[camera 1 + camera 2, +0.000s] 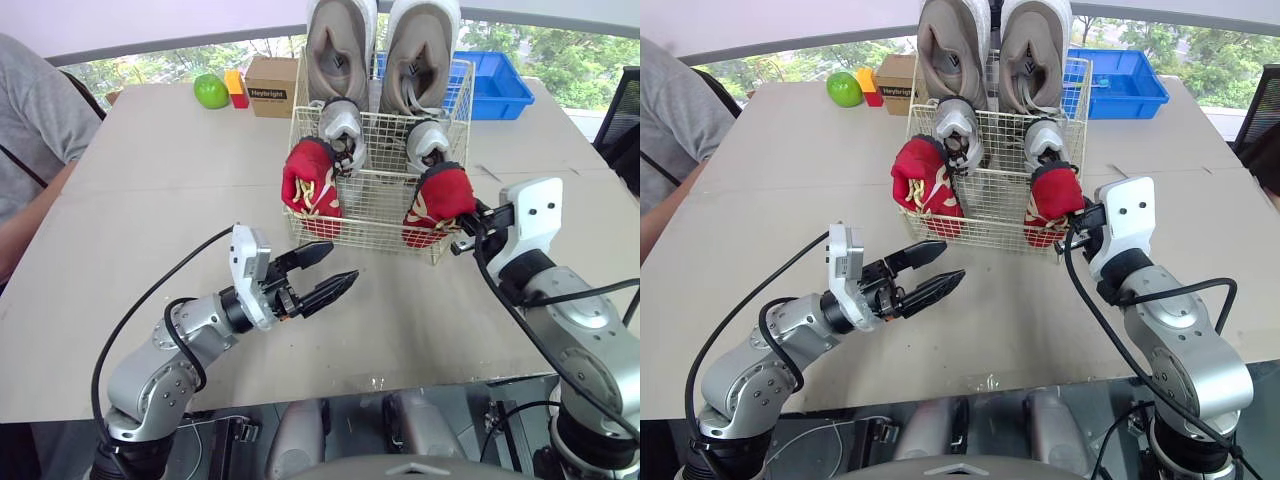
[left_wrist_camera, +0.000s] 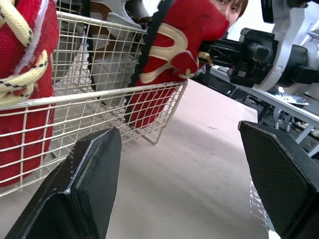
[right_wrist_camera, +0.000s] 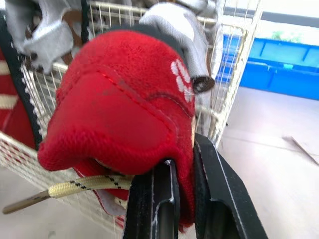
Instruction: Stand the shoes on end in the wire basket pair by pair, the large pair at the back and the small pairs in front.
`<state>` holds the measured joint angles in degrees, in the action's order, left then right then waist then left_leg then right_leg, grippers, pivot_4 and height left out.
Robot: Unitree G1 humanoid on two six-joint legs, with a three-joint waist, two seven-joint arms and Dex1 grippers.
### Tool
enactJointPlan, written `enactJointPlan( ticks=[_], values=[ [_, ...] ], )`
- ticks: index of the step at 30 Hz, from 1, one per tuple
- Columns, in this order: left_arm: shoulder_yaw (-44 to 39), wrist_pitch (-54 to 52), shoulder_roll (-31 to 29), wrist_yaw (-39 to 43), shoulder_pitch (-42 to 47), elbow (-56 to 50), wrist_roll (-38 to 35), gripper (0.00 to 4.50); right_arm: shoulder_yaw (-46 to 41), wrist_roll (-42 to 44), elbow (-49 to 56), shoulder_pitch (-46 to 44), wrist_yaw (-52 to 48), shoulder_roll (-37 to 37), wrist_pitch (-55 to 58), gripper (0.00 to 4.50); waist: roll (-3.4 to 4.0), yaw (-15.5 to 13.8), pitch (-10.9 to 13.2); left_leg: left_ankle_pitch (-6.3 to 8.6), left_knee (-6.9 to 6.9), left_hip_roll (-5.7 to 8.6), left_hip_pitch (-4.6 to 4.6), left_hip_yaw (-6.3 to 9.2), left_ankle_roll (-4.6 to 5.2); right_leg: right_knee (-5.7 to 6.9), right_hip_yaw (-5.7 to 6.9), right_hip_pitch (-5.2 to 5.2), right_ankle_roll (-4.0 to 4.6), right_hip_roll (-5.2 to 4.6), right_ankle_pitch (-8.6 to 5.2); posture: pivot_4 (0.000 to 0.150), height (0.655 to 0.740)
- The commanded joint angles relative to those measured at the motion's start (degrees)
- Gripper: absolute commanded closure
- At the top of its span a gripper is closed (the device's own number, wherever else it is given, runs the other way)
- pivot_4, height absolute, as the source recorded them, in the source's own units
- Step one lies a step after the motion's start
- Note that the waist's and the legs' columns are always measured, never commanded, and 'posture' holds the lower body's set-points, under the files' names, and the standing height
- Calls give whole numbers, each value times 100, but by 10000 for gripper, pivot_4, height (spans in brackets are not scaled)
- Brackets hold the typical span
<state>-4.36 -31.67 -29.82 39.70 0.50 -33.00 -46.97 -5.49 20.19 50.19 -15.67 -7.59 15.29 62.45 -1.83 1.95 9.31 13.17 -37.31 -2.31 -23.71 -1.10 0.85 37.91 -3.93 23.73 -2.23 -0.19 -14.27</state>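
A white wire basket [image 1: 372, 215] stands mid-table. Two large grey-brown shoes [image 1: 340, 45] stand on end at its back. Two small grey shoes [image 1: 342, 128] stand before them. A red shoe [image 1: 310, 182] with cream laces stands at the front left corner. My right gripper [image 1: 468, 226] is shut on the heel of the other red shoe [image 1: 438, 200], at the front right corner; in the right wrist view its fingers [image 3: 212, 199] pinch the red fabric [image 3: 119, 109]. My left gripper [image 1: 325, 272] is open above the table, just in front of the basket.
A person's arm [image 1: 35, 140] rests at the table's left edge. A green apple [image 1: 211, 91], a red-yellow block [image 1: 236, 88] and a cardboard box [image 1: 271, 85] sit at the back. A blue bin [image 1: 498, 85] stands behind the basket on the right.
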Motion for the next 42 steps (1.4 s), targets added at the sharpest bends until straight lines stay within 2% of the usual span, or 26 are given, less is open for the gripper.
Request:
enactJointPlan(
  ticks=[1,5,8,9,12,14,16,20,24,30,34,37,42],
  values=[
    [-20,72,35,-1,-6,-169,-58,4236,182,281,-340,-252,-277,90,330,44113,0,20,0,0,0,0,1,0,0,0,-1,0,0,1,0,1500,7400],
    [-41,118,36,17,-38,-158,-17,4236,-83,383,-867,-479,-388,159,557,44113,-2,52,-4,0,0,-1,5,1,0,2,-3,0,0,6,0,1500,7400],
    [-103,146,15,23,-98,-188,-25,4236,-520,696,-1112,-508,-617,224,799,34829,-6,45,-8,0,0,-3,7,0,0,2,-2,-4,3,8,2,1500,7400],
    [-113,154,8,28,-119,-197,-28,4236,-544,730,-1116,-502,-656,281,808,33533,-3,44,-8,0,0,-3,6,0,0,2,-1,-4,3,7,2,1500,7400],
    [-158,180,-7,20,-192,-228,-29,4236,-704,749,-1159,-584,-624,381,698,20417,-6,43,-11,0,-1,-4,8,-1,0,1,-2,-6,1,5,0,1500,7400],
    [-227,195,35,-67,-234,-240,-72,4236,-1026,834,-1247,-678,-730,573,571,14601,-6,39,-11,0,-2,-4,8,0,1,2,-4,-6,-1,3,-1,1500,7400],
    [-244,222,77,-139,-254,-272,-75,4236,-1299,1040,-1239,-632,-1027,833,380,6626,-6,0,-11,-1,-10,-3,5,0,1,2,-4,-6,-3,1,-1,1500,7400],
    [-305,128,125,-259,-274,-299,-225,4236,-1950,1743,-1189,-411,-1640,1162,173,6626,-4,-32,-7,0,-13,6,-3,-3,3,-3,-4,-7,-4,-17,-2,1500,7400],
    [-317,139,70,-209,-287,-241,-201,4236,-2096,1918,-1227,155,-2272,1685,-263,6626,-1,-35,-5,3,-5,7,-8,-6,6,-5,1,-6,-4,-16,-1,1500,7400],
    [-357,139,-15,-162,-328,-185,-178,4236,-2271,2044,-1405,576,-2550,2035,-747,6626,0,-8,-4,4,0,9,-6,-7,8,-5,0,-6,-30,-13,-9,1500,7400],
    [-443,133,-100,-185,-402,-242,-189,4236,-2219,1857,-1319,1254,-3184,2224,-1607,6626,0,-32,-4,4,0,9,-6,-7,7,-5,1,-7,-23,-13,-14,1500,7400],
    [-637,85,-285,-122,-752,-419,-255,4236,-2373,1827,-1130,2002,-3929,2396,-2347,6626,1,-47,-3,5,1,8,-9,-6,8,-9,1,-6,-25,-14,-16,1500,7400],
    [-1099,174,-603,219,-1623,-451,-236,4236,-2816,1526,-1593,2987,-4523,2489,-3323,6626,9,-21,2,8,6,4,-1,-2,11,-11,-7,-6,-30,-16,-21,1500,7400]
  ],
)
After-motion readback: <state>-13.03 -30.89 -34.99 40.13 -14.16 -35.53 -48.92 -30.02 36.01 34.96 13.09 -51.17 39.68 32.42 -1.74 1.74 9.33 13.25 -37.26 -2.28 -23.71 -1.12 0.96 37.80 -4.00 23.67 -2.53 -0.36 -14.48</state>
